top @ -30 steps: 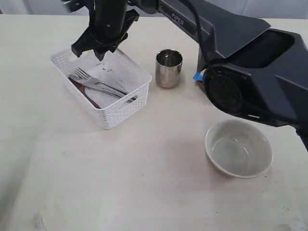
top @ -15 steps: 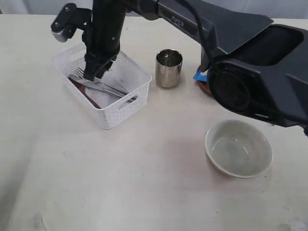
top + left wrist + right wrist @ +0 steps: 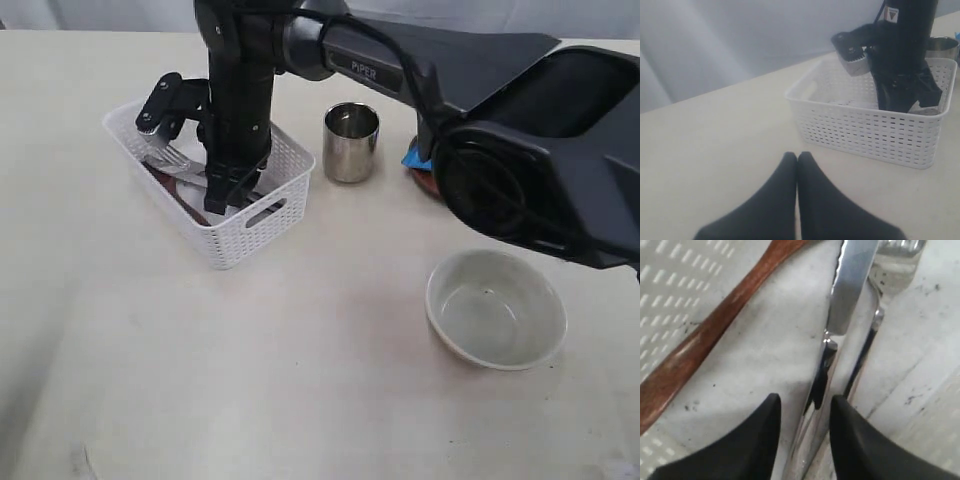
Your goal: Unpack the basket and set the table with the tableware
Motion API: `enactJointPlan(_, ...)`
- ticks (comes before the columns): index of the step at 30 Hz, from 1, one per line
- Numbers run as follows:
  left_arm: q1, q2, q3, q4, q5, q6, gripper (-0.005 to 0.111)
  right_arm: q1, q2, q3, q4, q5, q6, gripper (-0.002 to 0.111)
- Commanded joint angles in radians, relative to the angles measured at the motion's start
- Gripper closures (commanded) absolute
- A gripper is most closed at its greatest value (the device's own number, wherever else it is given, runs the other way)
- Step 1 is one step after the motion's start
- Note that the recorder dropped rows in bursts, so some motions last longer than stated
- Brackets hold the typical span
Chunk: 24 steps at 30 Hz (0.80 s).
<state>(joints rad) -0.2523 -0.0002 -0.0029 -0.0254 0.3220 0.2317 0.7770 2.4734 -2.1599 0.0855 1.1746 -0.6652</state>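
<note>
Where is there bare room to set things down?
Bare: the pale cream tabletop between the white lattice plastic basket and the off-white round bowl. Crowded: inside the basket, with the right tool over the steel knife.

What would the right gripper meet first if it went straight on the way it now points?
Most likely the handle of the steel knife, lying between the open fingers of the right gripper; the fork lies beside. Under them is the basket floor. Depth is unclear.
</note>
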Motion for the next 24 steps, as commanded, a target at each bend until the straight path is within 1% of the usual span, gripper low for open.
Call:
enactJointPlan(1,-0.006,0.0,0.003,-0.008,0.001,-0.004,0.107,-0.002,0.009,0.005,-0.027,-0.056,0.006,0.056)
enactJointPlan(3,-0.006,0.0,0.003,-0.008,0.001,-0.004,0.107,-0.002,0.012,0.005,-0.037,-0.071,0.048,0.043)
enactJointPlan(4,-0.006,0.0,0.003,-0.008,0.001,-0.004,0.107,-0.002,0.012,0.005,-0.039,-0.073,0.072,0.04)
enactJointPlan(8,-0.006,0.0,0.003,-0.008,0.001,-0.004,0.107,-0.005,0.045,0.005,-0.032,-0.073,0.104,0.039)
enactJointPlan(9,-0.006,0.0,0.003,-0.008,0.001,-0.004,0.107,-0.005,0.057,0.005,-0.026,-0.069,0.104,0.041)
enactJointPlan(10,-0.006,0.0,0.003,-0.008,0.001,-0.004,0.107,-0.005,0.065,0.005,-0.025,-0.069,0.102,0.044)
enactJointPlan(12,-0.006,0.0,0.003,-0.008,0.001,-0.004,0.107,0.004,0.079,0.005,-0.027,-0.069,0.101,0.056)
enactJointPlan(17,-0.006,0.0,0.003,-0.007,0.001,-0.004,0.107,0.006,0.081,0.005,-0.027,-0.065,0.073,0.106)
enactJointPlan(18,-0.006,0.0,0.003,-0.007,0.001,-0.004,0.107,0.006,0.079,0.005,-0.032,-0.059,0.071,0.108)
enactJointPlan(24,-0.006,0.0,0.003,-0.007,0.001,-0.004,0.107,0.006,0.022,-0.025,-0.046,-0.049,0.075,0.108)
